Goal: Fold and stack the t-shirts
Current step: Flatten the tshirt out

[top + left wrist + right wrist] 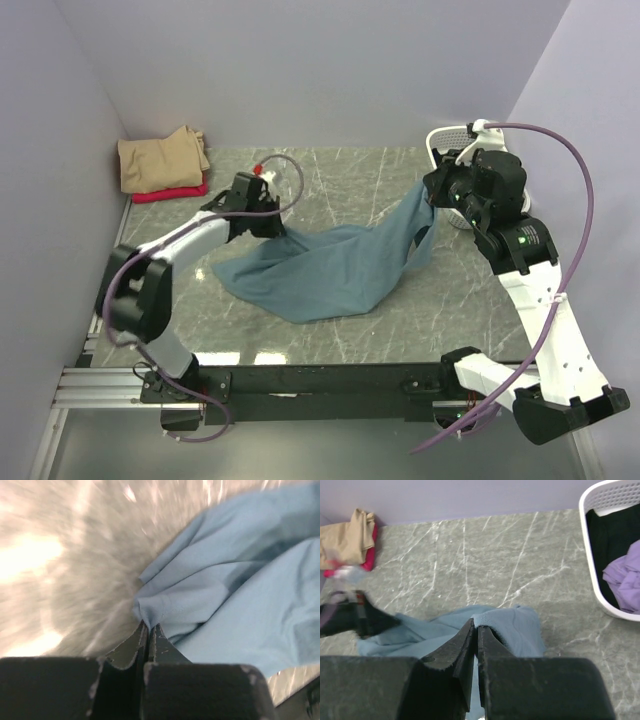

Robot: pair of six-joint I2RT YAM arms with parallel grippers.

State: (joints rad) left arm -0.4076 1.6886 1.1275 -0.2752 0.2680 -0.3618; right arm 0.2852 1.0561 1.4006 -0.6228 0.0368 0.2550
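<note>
Right wrist: white basket (615,490) holds lilac shirt (626,575), black shirt (612,530).

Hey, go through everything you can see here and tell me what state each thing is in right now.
teal t-shirt: unfolded, rumpled, right end lifted.
left gripper: shut on the teal t-shirt's edge.
right gripper: shut on its raised end.
red shirt: flat, bottom of pile.
tan shirt: folded, on top of it.
basket: upright, partly filled.
lilac shirt: crumpled in basket.
black shirt: lying in basket.
</note>
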